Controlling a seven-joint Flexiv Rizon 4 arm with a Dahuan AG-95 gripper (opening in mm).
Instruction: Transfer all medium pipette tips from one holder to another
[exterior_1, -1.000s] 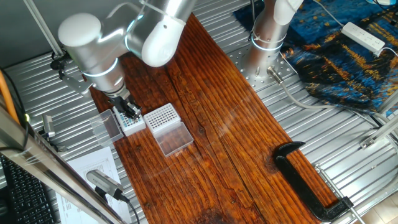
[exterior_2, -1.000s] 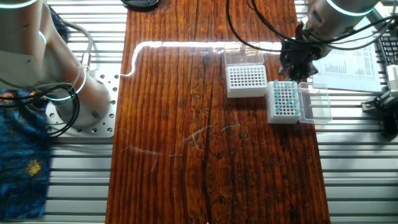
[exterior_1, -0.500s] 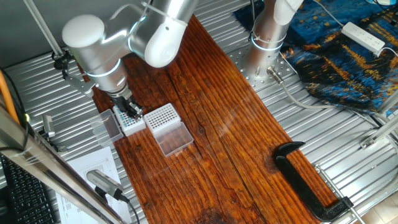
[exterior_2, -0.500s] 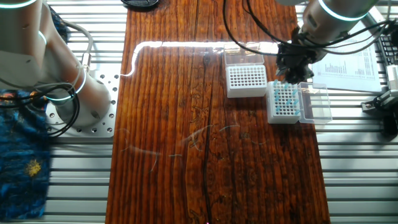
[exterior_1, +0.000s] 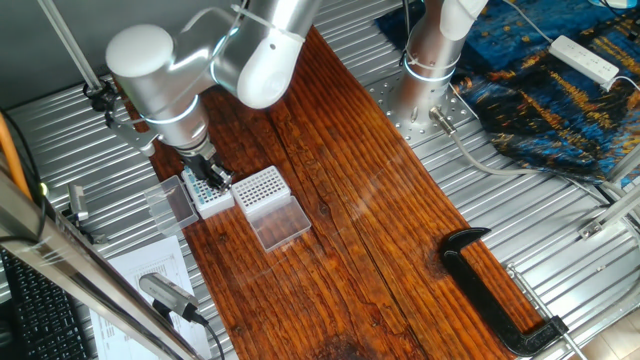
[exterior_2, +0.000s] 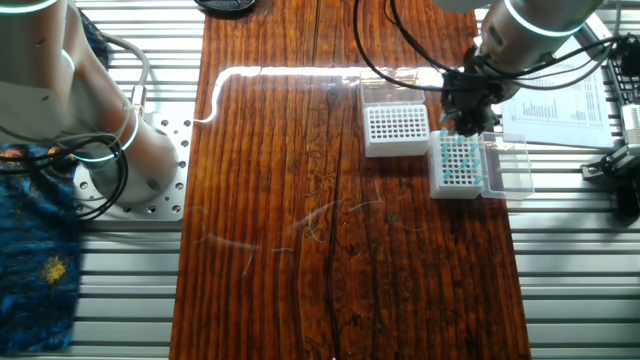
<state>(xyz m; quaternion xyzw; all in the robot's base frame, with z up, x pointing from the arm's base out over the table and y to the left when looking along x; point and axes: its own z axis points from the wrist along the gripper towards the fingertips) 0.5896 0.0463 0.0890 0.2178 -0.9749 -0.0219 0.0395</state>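
Observation:
The opaque white-sided holder (exterior_1: 210, 199) (exterior_2: 457, 166) carries several teal medium pipette tips (exterior_2: 458, 160) in its grid. Its smoky lid (exterior_1: 170, 202) (exterior_2: 508, 166) lies open beside it. The clear-sided holder (exterior_1: 259, 187) (exterior_2: 397, 128) stands right next to it with a white hole grid that shows no tips, its flat lid (exterior_1: 280, 224) folded open. My gripper (exterior_1: 212, 179) (exterior_2: 463, 117) hangs over the white-sided holder's edge nearest the clear one. Its dark fingers look close together. I cannot make out a tip between them.
A printed sheet (exterior_2: 560, 100) lies on the metal table beside the wooden board (exterior_2: 330, 250). A black clamp (exterior_1: 495, 290) rests at the board's far end. A second arm's base (exterior_1: 425, 70) (exterior_2: 130, 170) stands beside the board. A camera-like device with a cable shows above the paper.
My gripper has shifted a little across the white-sided holder toward the clear-sided holder. The holders and lids have not moved.

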